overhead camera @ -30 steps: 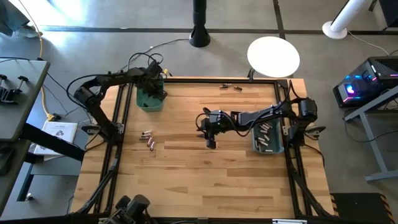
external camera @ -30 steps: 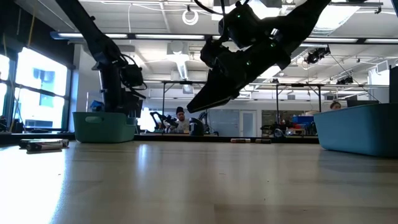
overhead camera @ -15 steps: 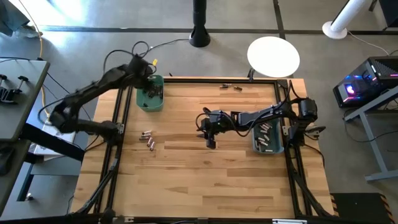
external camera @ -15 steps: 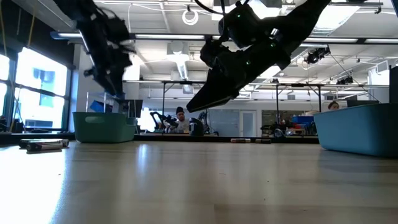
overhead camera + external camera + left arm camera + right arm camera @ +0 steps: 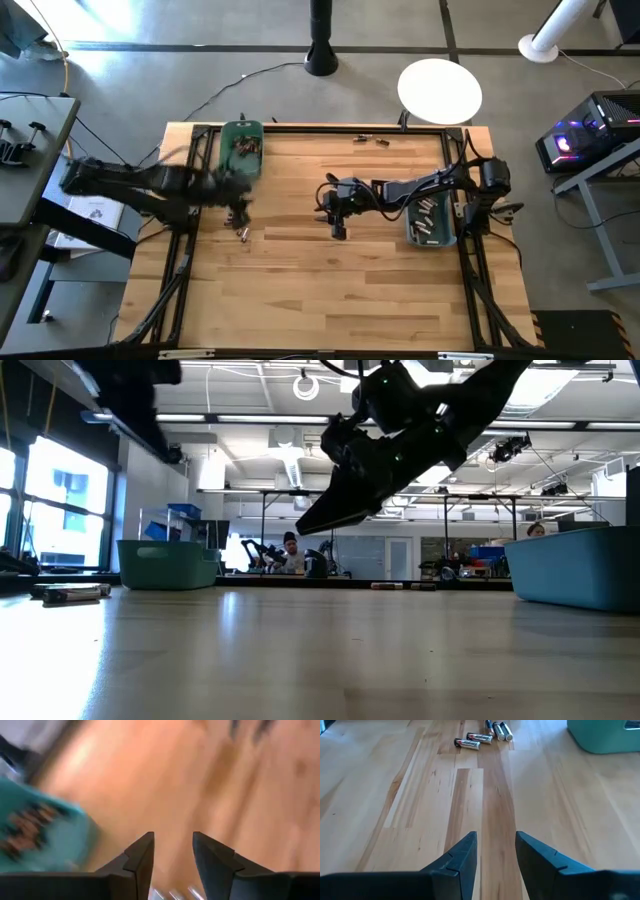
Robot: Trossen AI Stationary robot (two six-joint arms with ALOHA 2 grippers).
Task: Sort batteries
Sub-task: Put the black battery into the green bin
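My left gripper (image 5: 238, 205) hovers open over the loose batteries (image 5: 242, 234) on the table's left side, nothing between its fingers (image 5: 142, 855). Just beyond it stands the green bin (image 5: 241, 148), which holds copper-brown batteries (image 5: 27, 825). Over the table's middle, my right gripper (image 5: 337, 228) hangs open and holds nothing, pointing at the same loose batteries (image 5: 475, 740). A blue-grey bin (image 5: 432, 222) at the right holds silvery batteries. A few more batteries (image 5: 368, 139) lie at the far edge.
The black frame rails (image 5: 190, 250) run along the table's left and right edges. In the low view the green bin (image 5: 168, 563) stands at the left and the blue-grey bin (image 5: 580, 565) at the right, with bare wood between them. A person sits in the room behind.
My left arm has swung fast from above the green bin at the far left toward the near edge, rising as it went. It is now over the loose batteries. My right arm has kept still.
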